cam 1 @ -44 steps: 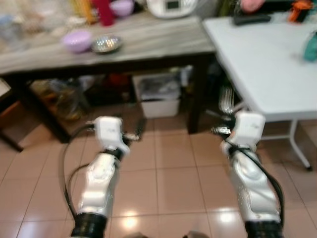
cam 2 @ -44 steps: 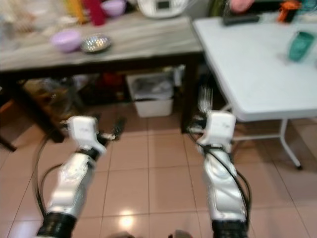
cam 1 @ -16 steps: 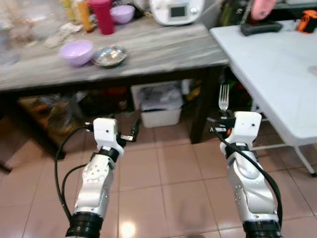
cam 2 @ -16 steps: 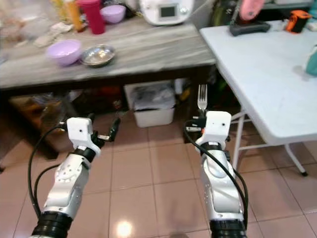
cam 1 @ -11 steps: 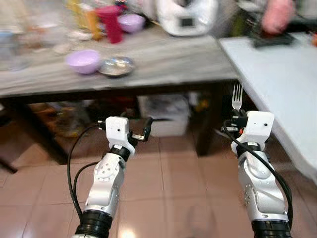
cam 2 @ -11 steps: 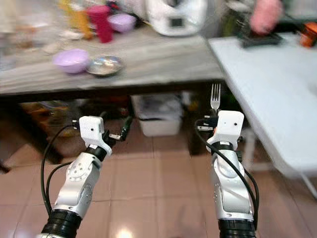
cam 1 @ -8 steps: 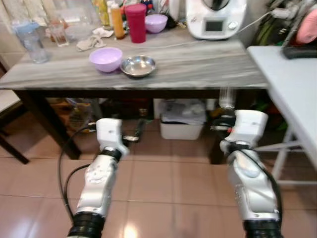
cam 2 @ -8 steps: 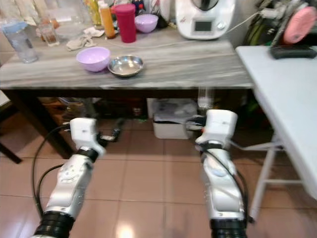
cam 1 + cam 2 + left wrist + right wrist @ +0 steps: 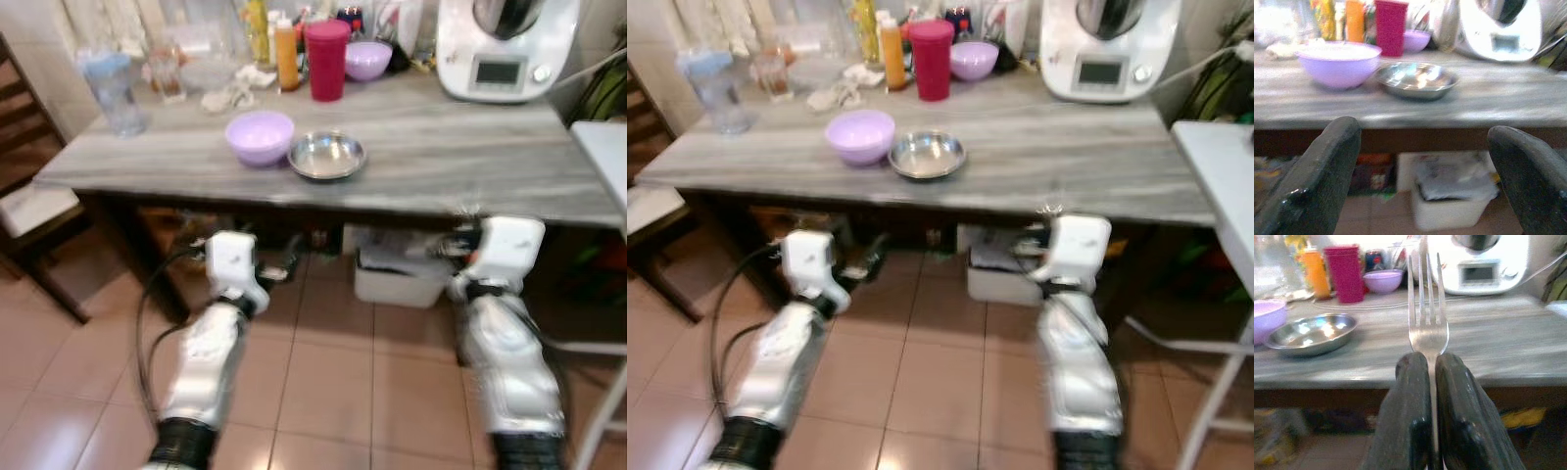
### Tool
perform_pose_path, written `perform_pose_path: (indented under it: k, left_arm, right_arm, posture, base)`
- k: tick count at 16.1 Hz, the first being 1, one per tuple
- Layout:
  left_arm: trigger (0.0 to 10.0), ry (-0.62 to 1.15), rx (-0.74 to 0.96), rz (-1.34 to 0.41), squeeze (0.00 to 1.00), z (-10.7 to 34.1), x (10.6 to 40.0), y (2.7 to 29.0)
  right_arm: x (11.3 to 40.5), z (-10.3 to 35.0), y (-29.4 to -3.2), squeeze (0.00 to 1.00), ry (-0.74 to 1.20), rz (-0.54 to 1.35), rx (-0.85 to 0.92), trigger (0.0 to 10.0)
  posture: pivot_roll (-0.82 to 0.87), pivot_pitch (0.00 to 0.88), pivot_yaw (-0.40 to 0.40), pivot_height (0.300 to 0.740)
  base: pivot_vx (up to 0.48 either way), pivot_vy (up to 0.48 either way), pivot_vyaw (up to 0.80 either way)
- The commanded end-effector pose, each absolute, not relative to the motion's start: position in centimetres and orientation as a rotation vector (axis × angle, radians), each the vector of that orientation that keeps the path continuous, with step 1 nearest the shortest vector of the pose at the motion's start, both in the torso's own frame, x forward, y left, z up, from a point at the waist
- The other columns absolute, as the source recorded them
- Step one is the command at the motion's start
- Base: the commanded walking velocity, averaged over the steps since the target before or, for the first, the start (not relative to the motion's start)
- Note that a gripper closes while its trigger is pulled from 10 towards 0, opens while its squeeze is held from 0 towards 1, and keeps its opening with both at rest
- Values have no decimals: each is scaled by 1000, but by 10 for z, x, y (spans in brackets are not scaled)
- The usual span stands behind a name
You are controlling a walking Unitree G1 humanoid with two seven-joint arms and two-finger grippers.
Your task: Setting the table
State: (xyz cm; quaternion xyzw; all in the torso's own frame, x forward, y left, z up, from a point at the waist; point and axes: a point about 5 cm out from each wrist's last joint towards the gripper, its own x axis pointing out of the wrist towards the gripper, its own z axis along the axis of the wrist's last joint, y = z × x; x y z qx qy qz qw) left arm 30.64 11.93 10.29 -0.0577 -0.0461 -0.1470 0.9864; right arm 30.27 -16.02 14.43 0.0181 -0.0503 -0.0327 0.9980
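Fork (image 9: 1427, 308) sits pinched upright between the pressed-together fingers (image 9: 1405, 396) of the right claw (image 9: 1431, 382), tines up and handle hidden between the pads. The claw is held in front of the tabletop (image 9: 460, 166) edge and above its surface. The left claw (image 9: 1415, 176) is spread wide and carries nothing; it hangs at similar height, facing the same edge.

Risks, as judged from this position: the fork is gripped low on its neck by a narrow contact, so a knock of the tines against the tabletop edge while lowering could twist it out of the grip or drop it to the floor. Raising either arm straight up from here would not strike the underside or front lip. The head views are blurred, so placement aimed from them would be unreliable.

Surface: grey wood-grain top on dark legs. A lilac bowl (image 9: 260, 136) stands just beside a steel dish (image 9: 327, 155) near the front centre. Behind them are a red tumbler (image 9: 327, 59), an orange bottle (image 9: 286, 54), a second lilac bowl (image 9: 367, 59), a clear jug (image 9: 110, 90) and a white kitchen appliance (image 9: 502, 44) with a display. The front right stretch lies bare.

Room: glossy terracotta floor tiles (image 9: 323, 392), a white bin (image 9: 402, 279) under the tabletop, a chair (image 9: 29, 211) at the robot's left, and a white table corner (image 9: 1220, 196) at its right.
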Motion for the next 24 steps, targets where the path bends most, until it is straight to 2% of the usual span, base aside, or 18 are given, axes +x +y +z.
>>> perform_pose_path:
  k: [1,11,16,19,24]
  left_arm:
    - [10000,-111,-123,-331,0,108,307,110]
    - [10000,-106,-125,-331,0,106,305,110]
    - [10000,-100,-75,-376,0,100,288,120]
    - [10000,-71,1,-473,0,91,271,129]
    - [10000,-46,45,-607,0,90,258,133]
  right_arm:
    - [303,148,-171,0,-112,-96,25,10000]
    - [301,147,-170,0,-112,-84,15,10000]
    - [301,149,-172,0,-122,-102,5,10000]
    - [302,147,-179,0,-108,-141,6,10000]
    - [310,150,-206,0,-71,-246,32,10000]
  posture:
    - [-268,83,42,740]
    - [-272,88,38,740]
    - [-263,94,36,740]
    - [-254,114,39,740]
    - [-252,160,46,740]
  base:
    - [401,0,-800]
    - [382,0,-80]
    - [0,0,0]
    - [0,0,0]
    - [0,0,0]
